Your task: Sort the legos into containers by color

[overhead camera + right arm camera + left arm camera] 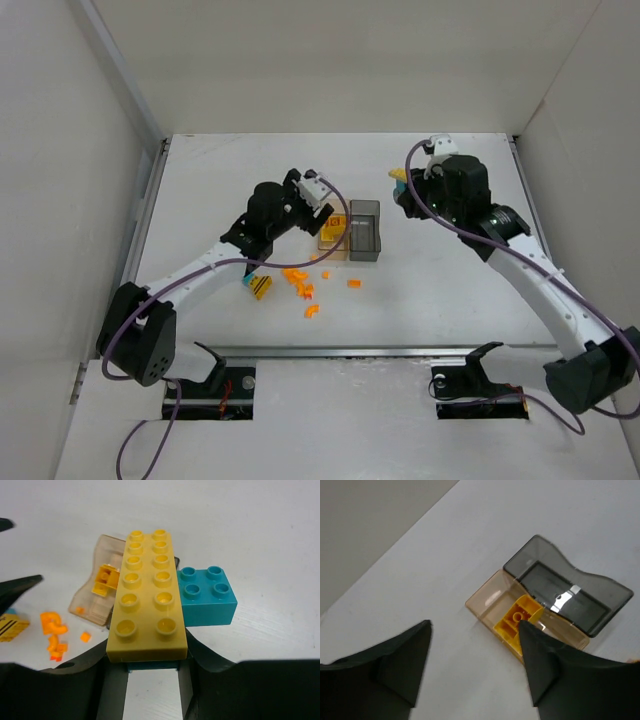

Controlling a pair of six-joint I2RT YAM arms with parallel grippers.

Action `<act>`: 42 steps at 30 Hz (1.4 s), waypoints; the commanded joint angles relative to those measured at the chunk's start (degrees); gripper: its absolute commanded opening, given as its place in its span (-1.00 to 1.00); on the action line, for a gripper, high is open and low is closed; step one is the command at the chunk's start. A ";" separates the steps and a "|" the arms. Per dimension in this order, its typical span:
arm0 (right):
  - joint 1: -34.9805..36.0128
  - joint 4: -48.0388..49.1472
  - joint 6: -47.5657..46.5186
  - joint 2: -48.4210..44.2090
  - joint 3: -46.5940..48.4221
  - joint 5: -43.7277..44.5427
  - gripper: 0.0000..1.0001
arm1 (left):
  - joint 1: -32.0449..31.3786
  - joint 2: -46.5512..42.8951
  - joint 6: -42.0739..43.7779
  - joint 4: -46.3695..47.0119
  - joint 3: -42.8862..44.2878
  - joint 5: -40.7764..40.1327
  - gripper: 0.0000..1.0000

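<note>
- Yellow over teal, a joined brick stack (pixel 147 597) is clamped at its lower end between the fingers of the right gripper (pixel 150 675). It is held clear of the white table (pixel 450 290), to the right of the grey bin (pixel 365 230).
- Because two colours are locked together in this stack, it is judged that they must be pulled apart before either piece can be binned.
- Nothing is held by the left gripper (pixel 475 650): its fingers stand apart and it hangs beside the amber bin (pixel 487 597).
- One yellow brick (pixel 517 622) is seen inside the amber bin, so that bin is taken to be meant for yellow.
- Both bins are set side by side, long walls touching, between the two arms, presumably so that either can be reached by each.
- Orange legos (pixel 300 285) lie scattered in front of the bins, not yet sorted, with a black-striped yellow brick (pixel 262 289) just to their left.
</note>
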 commanded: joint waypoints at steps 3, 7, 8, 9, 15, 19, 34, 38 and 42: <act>0.28 -2.18 -4.57 -2.84 -0.24 -10.17 -1.00 | 0.25 -0.50 16.39 5.37 4.69 17.56 0.55; 0.28 -4.04 -4.57 -4.50 -0.24 -16.67 -1.00 | 0.25 -0.50 29.20 9.14 4.16 20.28 0.55; 0.28 -4.04 -4.57 -4.51 -0.24 -18.08 -1.00 | 0.25 -0.50 32.13 9.16 4.16 21.94 0.55; 0.28 -4.74 -4.57 -5.03 -0.24 -19.23 -1.00 | 0.25 -1.19 35.03 9.16 4.16 26.14 0.61; 1.33 -6.94 -3.97 -7.05 -0.24 -20.47 -1.00 | 0.25 -0.50 43.31 9.68 5.57 37.41 0.64; 3.52 -5.02 -1.86 -8.38 -2.34 -21.26 -1.00 | -0.44 0.02 47.36 9.68 3.98 46.63 0.41; 11.09 -3.25 2.28 -8.38 -4.11 -14.93 -1.00 | -3.88 0.03 36.73 9.68 4.25 46.13 -0.27; 12.23 -3.25 2.80 -8.38 -4.11 -14.40 -1.00 | -3.88 0.03 37.87 9.68 3.72 44.11 -0.46; 12.75 -2.64 3.33 -8.38 -4.11 -14.40 -1.00 | -3.88 0.03 39.10 9.68 3.72 42.88 -0.75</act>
